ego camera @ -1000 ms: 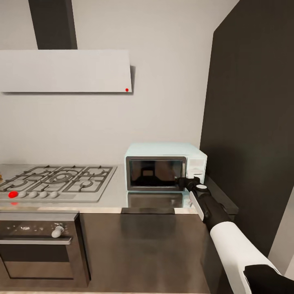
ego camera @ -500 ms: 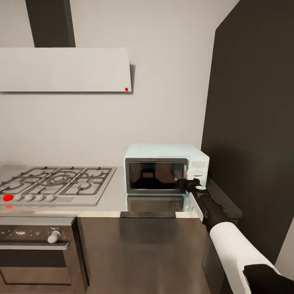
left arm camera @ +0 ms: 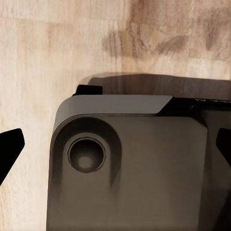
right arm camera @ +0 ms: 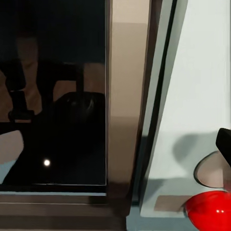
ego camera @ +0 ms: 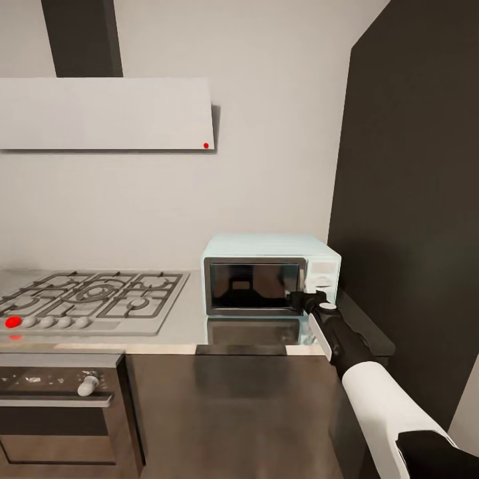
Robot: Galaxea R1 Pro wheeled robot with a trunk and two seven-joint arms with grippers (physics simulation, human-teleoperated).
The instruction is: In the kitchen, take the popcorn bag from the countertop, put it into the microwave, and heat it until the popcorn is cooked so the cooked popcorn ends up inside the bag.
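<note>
The pale mint-blue microwave [ego camera: 266,247] stands on the grey steel countertop [ego camera: 186,314] by the wall, its dark glass door [ego camera: 251,286] closed. My right gripper [ego camera: 301,297] sits at the door's right edge, beside the white knob panel [ego camera: 323,274]. In the right wrist view the door glass [right arm camera: 53,96] and its frame are very close, a red round light [right arm camera: 210,211] glows on the panel, and both fingertips show, one far out at each side, so the jaws stand open. My left gripper [left arm camera: 115,147] hangs open over the wood floor. The popcorn bag is out of view.
A gas hob [ego camera: 90,299] with a red knob takes up the counter's left part, with a built-in oven [ego camera: 60,406] under it and a hood [ego camera: 106,113] above. A tall dark cabinet [ego camera: 412,199] rises right of the microwave. Dark cabinet fronts [ego camera: 233,412] lie below.
The head view has shifted slightly, so the camera moved. My right gripper keeps its place at the microwave door's right edge; the door stays closed.
</note>
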